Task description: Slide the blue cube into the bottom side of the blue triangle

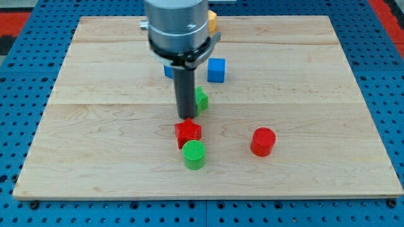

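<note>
**A:** What lies on the wooden board (pixel 95 126), left to right?

**B:** Near the top edge's middle, a blue piece (pixel 168 71), probably the blue triangle, shows only as a sliver behind the arm. My tip (pixel 186 117) rests mid-board; it is a bare rod, holding nothing. A green block (pixel 201 99) touches its right side. A red star (pixel 188 132) and green cylinder (pixel 194 154) sit below. The blue cube (pixel 216 69) is up and right of the tip. A red cylinder (pixel 263 141) lies rightmost.

**A:** Any containers?

**B:** None. I judge the cube must go left and downward, under the triangle.
</note>
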Controlling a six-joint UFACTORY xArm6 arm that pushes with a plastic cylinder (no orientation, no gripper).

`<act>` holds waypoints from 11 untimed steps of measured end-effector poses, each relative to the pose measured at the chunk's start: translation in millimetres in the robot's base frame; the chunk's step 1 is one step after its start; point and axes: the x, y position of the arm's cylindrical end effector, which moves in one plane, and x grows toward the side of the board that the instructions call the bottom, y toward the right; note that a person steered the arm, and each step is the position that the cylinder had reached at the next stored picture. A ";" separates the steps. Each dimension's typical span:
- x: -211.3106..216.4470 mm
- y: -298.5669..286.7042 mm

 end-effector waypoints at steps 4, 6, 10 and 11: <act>-46.9 41.3; -119.8 38.1; -127.4 149.7; -195.2 245.3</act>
